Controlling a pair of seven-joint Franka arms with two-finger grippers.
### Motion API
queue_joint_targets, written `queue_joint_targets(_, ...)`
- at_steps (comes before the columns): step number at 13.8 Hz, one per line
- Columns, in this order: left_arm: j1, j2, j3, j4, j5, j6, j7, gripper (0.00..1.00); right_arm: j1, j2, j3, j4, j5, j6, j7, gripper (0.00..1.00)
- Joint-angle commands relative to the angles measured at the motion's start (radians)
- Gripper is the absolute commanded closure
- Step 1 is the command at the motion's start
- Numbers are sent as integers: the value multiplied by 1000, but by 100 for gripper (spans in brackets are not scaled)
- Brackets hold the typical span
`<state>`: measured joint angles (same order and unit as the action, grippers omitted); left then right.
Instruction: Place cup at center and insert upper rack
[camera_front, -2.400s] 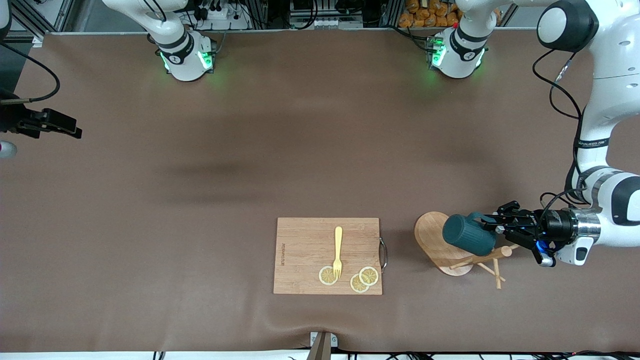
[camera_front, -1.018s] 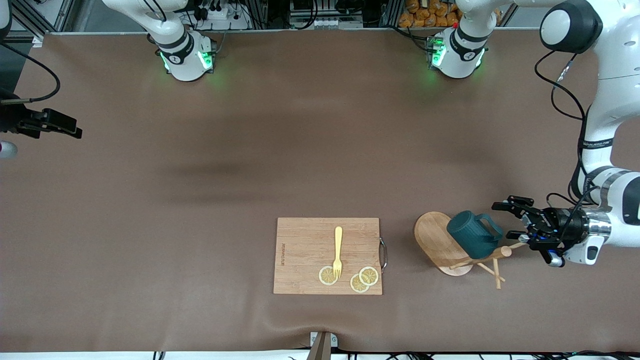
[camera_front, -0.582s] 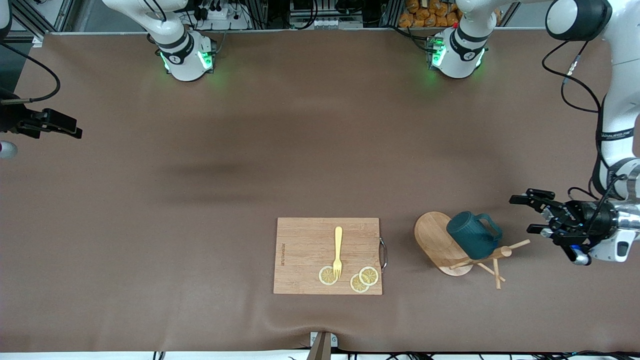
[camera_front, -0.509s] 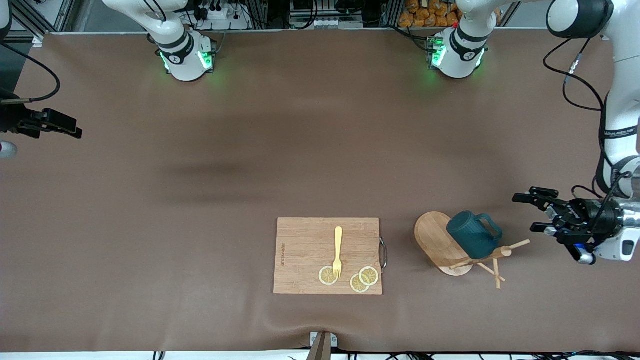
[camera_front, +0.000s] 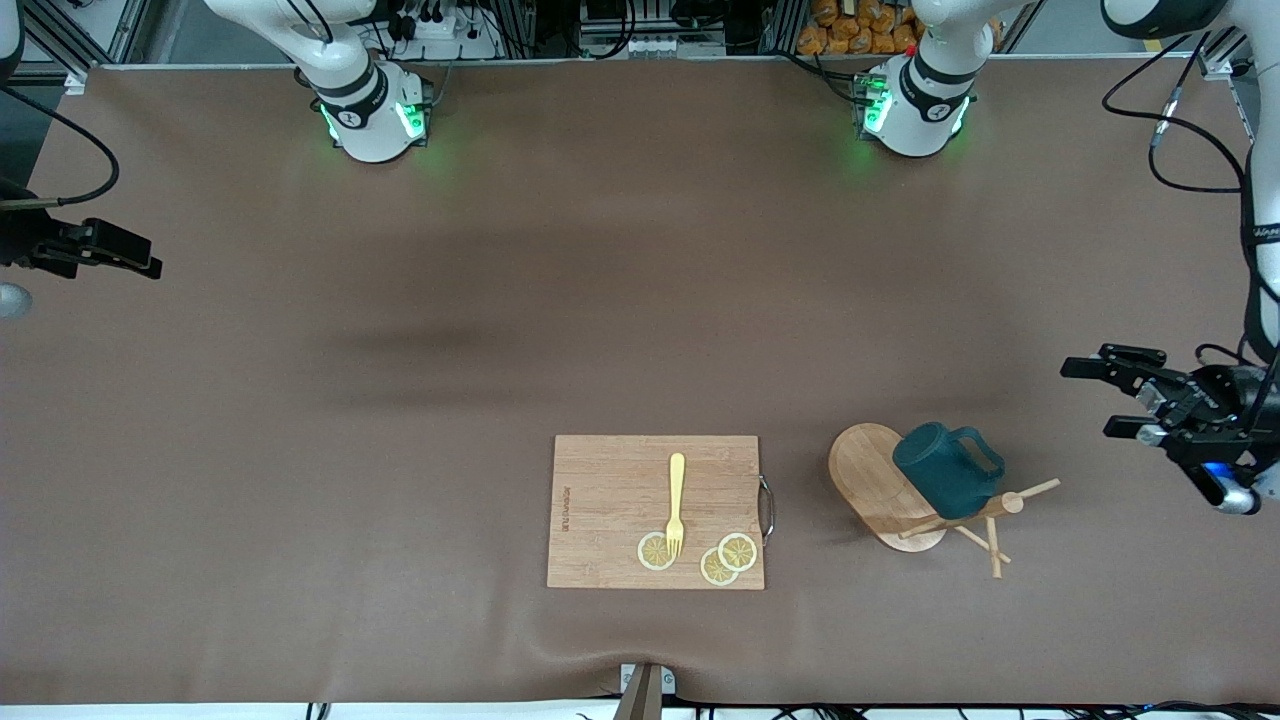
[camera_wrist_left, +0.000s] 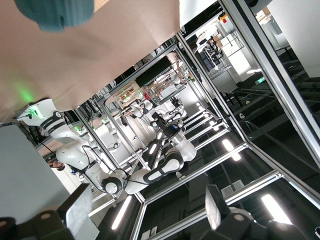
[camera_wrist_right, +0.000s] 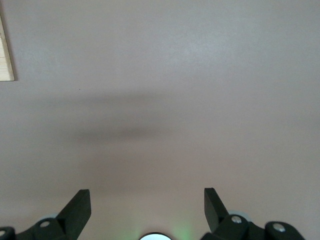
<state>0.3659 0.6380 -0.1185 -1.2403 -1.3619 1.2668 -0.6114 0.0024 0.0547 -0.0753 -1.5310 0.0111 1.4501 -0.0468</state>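
The dark teal cup hangs tilted on a peg of the upright wooden upper rack, above its oval base, with the handle toward the left arm's end. The rack's post stands upright, with its pegs up in the air. My left gripper is open and empty, up in the air, off the cup toward the left arm's end. In the left wrist view the gripper points at the room, and the cup shows at the frame's edge. My right gripper waits open and empty at the right arm's end; the right wrist view shows mostly bare table.
A wooden cutting board with a yellow fork and lemon slices lies beside the rack, toward the right arm's end. A strip of light wood shows at the edge of the right wrist view. The brown mat covers the table.
My left gripper let go of the cup's handle, opened, and drew away toward the left arm's end of the table. The cup settled on the rack. The right arm has not moved.
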Motion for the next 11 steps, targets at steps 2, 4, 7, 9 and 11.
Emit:
queue_joint_targets(2,2,-104,10,-28,52,-3,-19,0,2,-22,-3,-6,-19,-1,16,0)
queue_joint_targets(4,-4,-141,3,-30,125,-3,-14,0,-2,-22,-3,-6,-19,6,16,0)
queue_joint_targets(7,-15,-191,-6,-30,205,-3,-11,0,-10,-24,-3,2,-17,4,5,0)
queue_joint_targets(9,-50,-218,-10,-27,280,0,-17,0,-7,-24,-3,2,-14,9,10,0)
queue_joint_targets(11,-64,-242,-12,-27,341,17,-16,0,-5,-27,-3,6,-16,30,12,0)
